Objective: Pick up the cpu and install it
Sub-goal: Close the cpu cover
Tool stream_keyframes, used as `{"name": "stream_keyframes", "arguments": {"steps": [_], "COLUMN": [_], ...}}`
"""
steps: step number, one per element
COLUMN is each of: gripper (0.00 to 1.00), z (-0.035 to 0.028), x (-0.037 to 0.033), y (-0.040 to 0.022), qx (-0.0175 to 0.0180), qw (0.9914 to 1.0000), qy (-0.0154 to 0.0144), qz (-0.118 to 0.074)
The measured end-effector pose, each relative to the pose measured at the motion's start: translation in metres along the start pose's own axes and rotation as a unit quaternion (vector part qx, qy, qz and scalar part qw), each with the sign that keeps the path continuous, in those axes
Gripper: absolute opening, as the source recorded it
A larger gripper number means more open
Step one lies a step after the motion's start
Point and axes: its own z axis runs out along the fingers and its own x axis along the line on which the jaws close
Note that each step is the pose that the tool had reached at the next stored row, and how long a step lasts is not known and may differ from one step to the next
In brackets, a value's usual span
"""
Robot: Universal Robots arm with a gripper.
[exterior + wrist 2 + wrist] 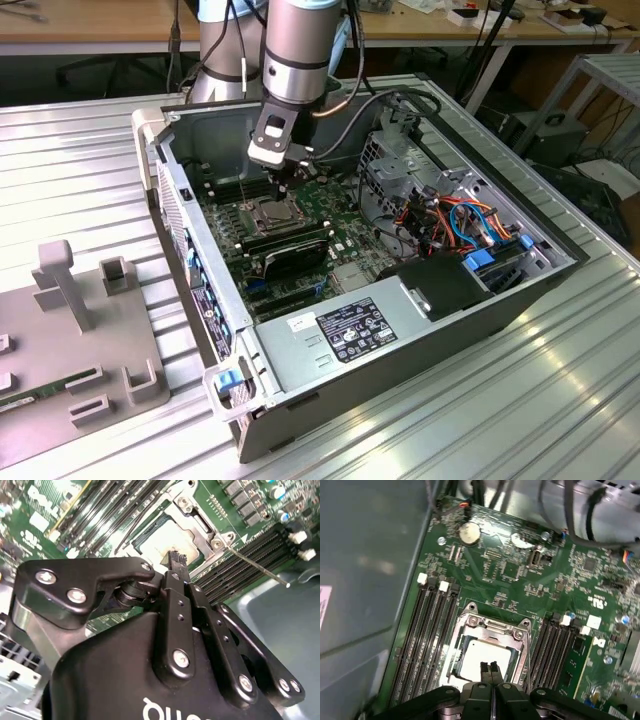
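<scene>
First wrist view is showing the hand (490, 666), fingers pressed together, hovering over the cpu (476, 655), which is lying flat inside the socket (492, 626) on the motherboard (505, 570).

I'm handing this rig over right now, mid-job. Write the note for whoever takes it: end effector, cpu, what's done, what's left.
The end effector is shut, fingertips together with nothing between them, directly over the cpu. I cannot tell whether they touch.
The cpu lies flat, silver top up, inside the socket frame on the motherboard.
Done: judging by how it lies, the cpu has been placed in the socket.
Left: the thin socket lever sticks out free, so the socket does not look latched. Full seating cannot be confirmed.
</scene>
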Motion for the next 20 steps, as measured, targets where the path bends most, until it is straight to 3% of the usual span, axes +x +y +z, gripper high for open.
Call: {"name": "stream_keyframes", "arguments": {"steps": [3, 5, 8, 10, 15, 17, 18, 20], "gripper": [0.11, 0.11, 0.11, 0.11, 0.11, 0.11, 0.11, 0.11], "z": [0.0002, 0.0004, 0.0007, 0.0009, 0.0009, 0.0010, 0.0012, 0.0014], "x": [0.0000, 0.0000, 0.0000, 0.0002, 0.0002, 0.0002, 0.0002, 0.0002], "y": [0.0000, 0.0000, 0.0000, -0.0001, 0.0001, 0.0001, 0.0001, 0.0001], "qx": [-0.0012, -0.0022, -0.0034, -0.0040, -0.0039, -0.0046, -0.0055, -0.0063], "qw": [0.99959, 0.99873, 0.99690, 0.99515, 0.99491, 0.99312, 0.99065, 0.98800], "qy": [0.0000, 0.0000, -0.0001, -0.0006, -0.0011, -0.0011, -0.0012, -0.0012], "qz": [-0.029, -0.050, -0.079, -0.098, -0.101, -0.117, -0.136, -0.154]}}
